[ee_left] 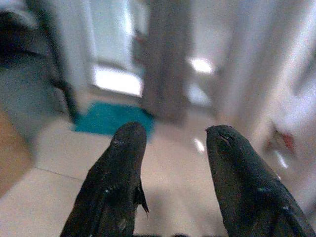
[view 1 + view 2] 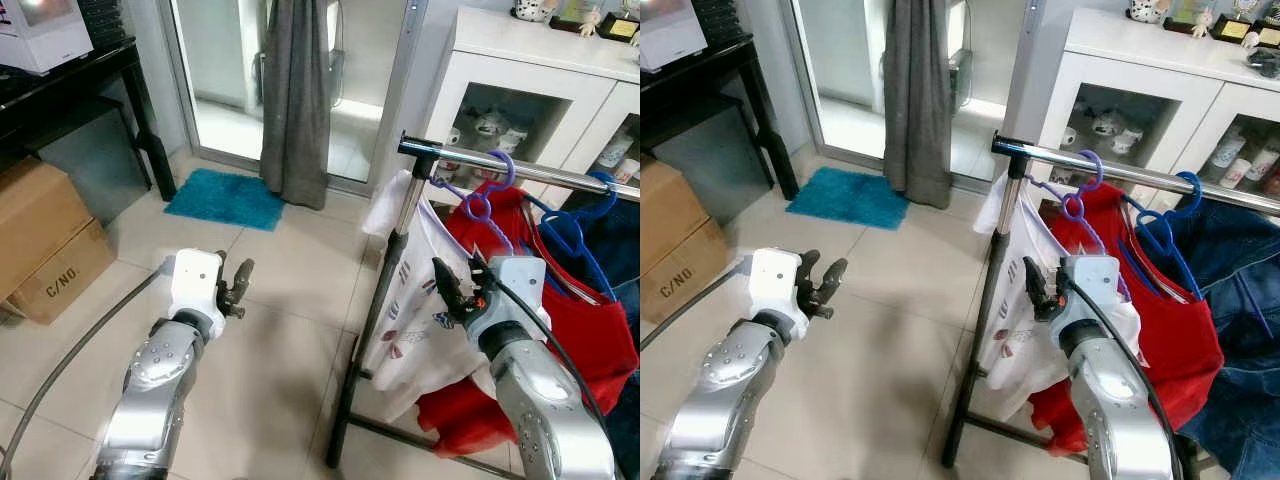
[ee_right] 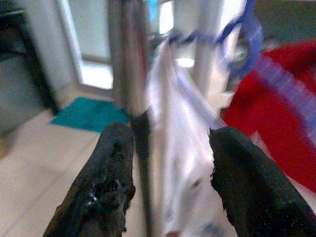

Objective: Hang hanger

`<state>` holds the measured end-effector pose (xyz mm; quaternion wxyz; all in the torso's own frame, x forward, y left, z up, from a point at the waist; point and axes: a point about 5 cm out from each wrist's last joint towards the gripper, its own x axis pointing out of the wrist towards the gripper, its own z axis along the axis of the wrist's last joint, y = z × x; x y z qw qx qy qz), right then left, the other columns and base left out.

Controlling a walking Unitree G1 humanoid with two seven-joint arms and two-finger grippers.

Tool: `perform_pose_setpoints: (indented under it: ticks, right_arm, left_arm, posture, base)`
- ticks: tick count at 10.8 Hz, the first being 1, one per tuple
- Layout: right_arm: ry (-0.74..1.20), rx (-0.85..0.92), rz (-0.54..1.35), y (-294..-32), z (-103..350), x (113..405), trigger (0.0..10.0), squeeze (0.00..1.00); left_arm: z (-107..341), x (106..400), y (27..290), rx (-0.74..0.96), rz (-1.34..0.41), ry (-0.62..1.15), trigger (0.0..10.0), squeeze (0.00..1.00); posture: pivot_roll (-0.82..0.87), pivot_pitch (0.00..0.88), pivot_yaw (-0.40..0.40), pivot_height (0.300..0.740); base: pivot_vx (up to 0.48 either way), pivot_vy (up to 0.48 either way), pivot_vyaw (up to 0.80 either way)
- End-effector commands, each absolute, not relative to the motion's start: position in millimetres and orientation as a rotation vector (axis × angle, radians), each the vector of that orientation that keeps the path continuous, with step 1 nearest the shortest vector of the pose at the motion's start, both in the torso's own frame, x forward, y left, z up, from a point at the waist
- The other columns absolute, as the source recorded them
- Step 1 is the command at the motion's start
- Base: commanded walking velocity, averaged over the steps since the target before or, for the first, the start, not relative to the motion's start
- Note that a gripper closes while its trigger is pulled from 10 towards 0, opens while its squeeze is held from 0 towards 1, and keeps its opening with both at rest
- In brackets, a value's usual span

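Observation:
A purple hanger (image 2: 492,186) carrying a white printed shirt (image 2: 420,290) hangs by its hook on the silver rail (image 2: 545,172) of a clothes rack. Beside it, a blue hanger (image 2: 568,232) holds a red shirt (image 2: 592,335). My right gripper (image 2: 460,285) is open and empty, held just in front of the white shirt, below the rail. In the right wrist view the rack's upright post (image 3: 132,74) and the shirt (image 3: 182,148) lie between its fingers (image 3: 106,168). My left gripper (image 2: 235,275) is open and empty over the tiled floor, left of the rack.
The rack's black base bar (image 2: 345,410) stands on the floor at the centre. A cardboard box (image 2: 45,240) and a black table (image 2: 75,75) are on the left. A teal mat (image 2: 225,198) and a grey curtain (image 2: 295,100) are ahead, with a white cabinet (image 2: 520,85) behind the rack.

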<state>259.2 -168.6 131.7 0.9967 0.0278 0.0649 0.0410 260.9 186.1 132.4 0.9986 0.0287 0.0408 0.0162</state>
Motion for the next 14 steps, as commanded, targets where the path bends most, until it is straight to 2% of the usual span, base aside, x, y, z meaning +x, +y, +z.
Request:
perform_pose_setpoints:
  ticks: [1,2,3,6,8,10,12,13,14]
  right_arm:
    - [0.092,0.087,-0.038,-184.6,141.8,255.9,10.0,0.0]
    - [0.101,0.077,-0.055,-187.9,140.5,252.0,10.0,0.0]
    - [0.114,0.044,-0.041,-188.1,139.3,249.6,10.0,0.0]
    - [0.11,-0.026,0.035,-176.2,146.3,249.0,10.0,0.0]
    - [0.143,-0.02,0.04,-173.0,140.1,246.3,10.0,0.0]
    - [0.184,-0.057,-0.022,-176.6,130.1,238.2,10.0,0.0]
    - [0.099,0.017,-0.054,-175.1,136.4,236.0,10.0,0.0]
    - [0.015,0.046,-0.014,-166.1,147.1,240.7,10.0,0.0]
    - [0.021,0.035,0.032,-160.2,146.5,243.1,10.0,0.0]
  left_arm:
    - [151.3,269.7,193.3,0.102,0.078,0.04,10.0,0.0]
    - [150.2,271.7,192.6,0.104,0.07,0.045,10.0,0.0]
    - [149.5,272.4,191.2,0.093,0.063,0.056,10.0,1.0]
    - [147.8,271.4,182.3,0.084,0.013,0.1,10.0,1.0]
    - [139.8,271.5,169.7,0.125,-0.094,0.116,10.0,1.0]
    - [143.2,275.0,161.2,0.12,-0.132,0.061,10.0,1.0]
    - [148.4,272.9,156.7,0.172,-0.162,0.028,10.0,1.0]
    - [153.5,273.8,157.9,0.191,-0.14,-0.011,10.0,1.0]
    - [155.2,274.9,156.3,0.193,-0.139,-0.02,10.0,1.0]
  posture:
    - [-0.08,0.0,-0.031,0.74]
    - [-0.09,0.0,-0.022,0.74]
    - [-0.09,0.0,-0.014,0.74]
    - [-0.11,0.023,-0.02,0.74]
    - [-0.13,0.033,-0.015,0.74]
    - [-0.15,0.042,-0.007,0.74]
    - [-0.13,0.044,-0.007,0.74]
    - [-0.12,0.044,-0.002,0.74]
    - [-0.11,0.035,-0.004,0.74]
  base:
    - [0.0,0.0,0.0]
    - [0.0,0.0,0.0]
    - [0.0,0.0,0.0]
    - [0.0,0.0,0.0]
    - [0.0,0.0,0.0]
    - [0.0,0.0,-0.63]
    - [0.0,0.0,-0.68]
    - [0.0,0.0,-0.8]
    - [0.0,-0.285,-0.8]
